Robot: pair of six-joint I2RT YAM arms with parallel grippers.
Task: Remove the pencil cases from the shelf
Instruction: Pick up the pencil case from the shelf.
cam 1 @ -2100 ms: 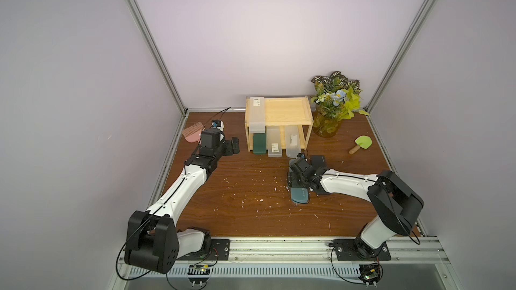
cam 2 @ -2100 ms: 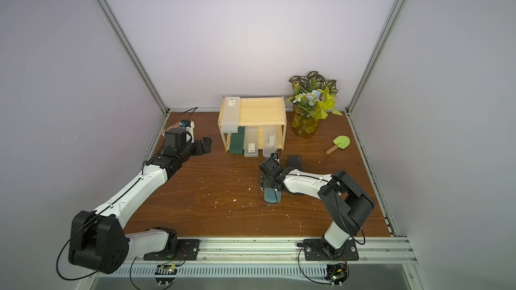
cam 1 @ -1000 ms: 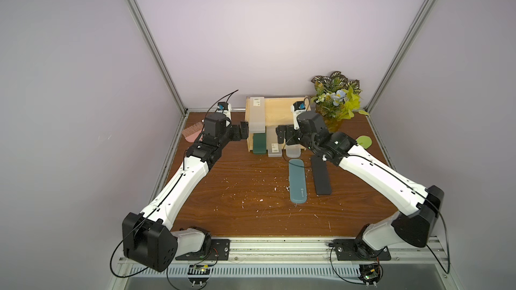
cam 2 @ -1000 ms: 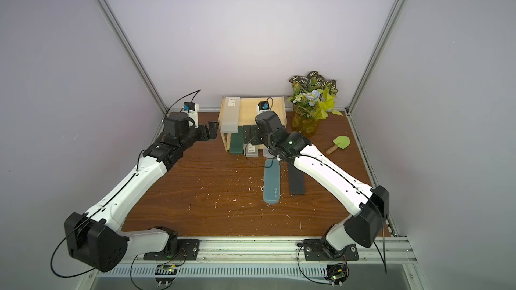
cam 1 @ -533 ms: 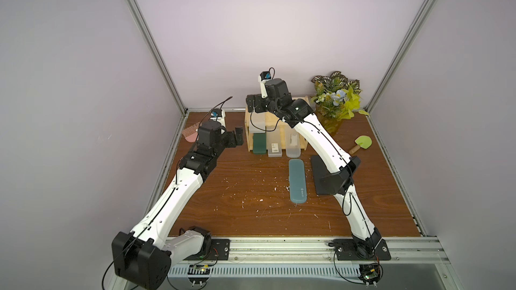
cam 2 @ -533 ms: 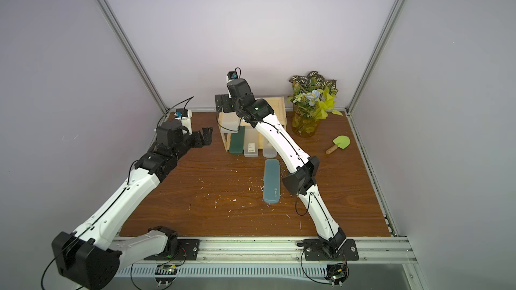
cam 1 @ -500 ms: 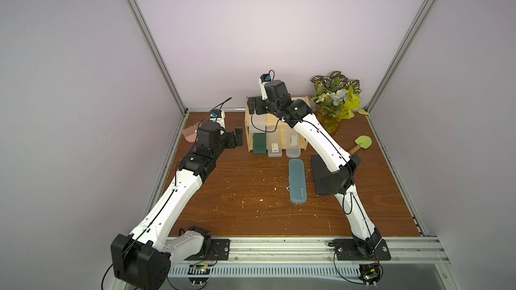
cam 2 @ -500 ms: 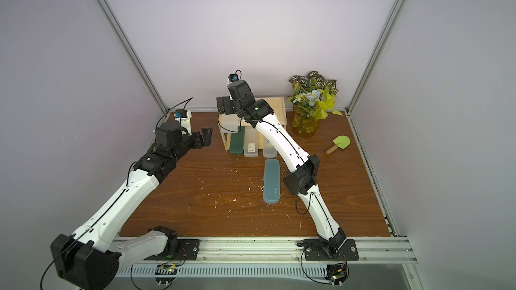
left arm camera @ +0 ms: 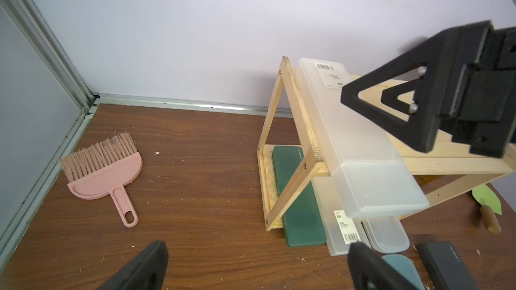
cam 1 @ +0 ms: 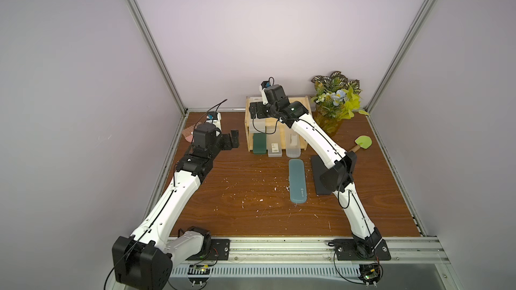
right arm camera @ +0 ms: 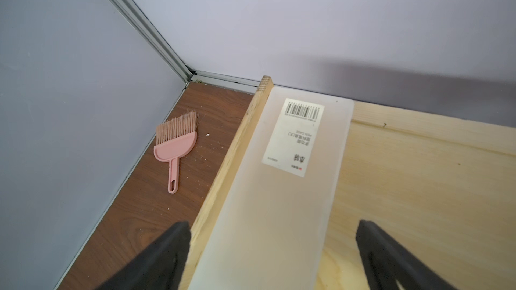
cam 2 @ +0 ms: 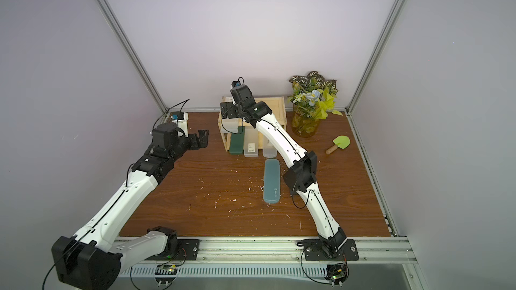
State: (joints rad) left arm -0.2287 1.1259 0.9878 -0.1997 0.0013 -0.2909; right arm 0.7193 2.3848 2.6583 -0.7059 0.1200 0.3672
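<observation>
The pale wooden shelf (cam 1: 296, 101) stands at the back of the table. A frosted grey pencil case (right arm camera: 279, 191) lies on its top tier at the left end and overhangs the front. My right gripper (right arm camera: 268, 258) is open and straddles this case without closing on it; both top views show it there (cam 1: 258, 111) (cam 2: 227, 110). On the lower tier lie a dark green case (cam 1: 259, 147), a labelled frosted case (cam 1: 274, 149) and a clear rounded case (cam 1: 293, 146). A teal case (cam 1: 298, 181) and a black case (cam 1: 318, 171) lie on the table. My left gripper (cam 1: 233, 140) hangs open and empty, left of the shelf.
A pink brush (left arm camera: 103, 174) lies by the left wall. A vase of flowers (cam 1: 332, 107) stands right of the shelf, with a green scoop (cam 1: 363, 143) in front of it. My right arm's elbow (cam 1: 335, 174) hangs over the black case. White crumbs dot the table.
The right gripper has risen from in front of the lower tier to over the top tier's left end. The left gripper has risen a little by the shelf's left side.
</observation>
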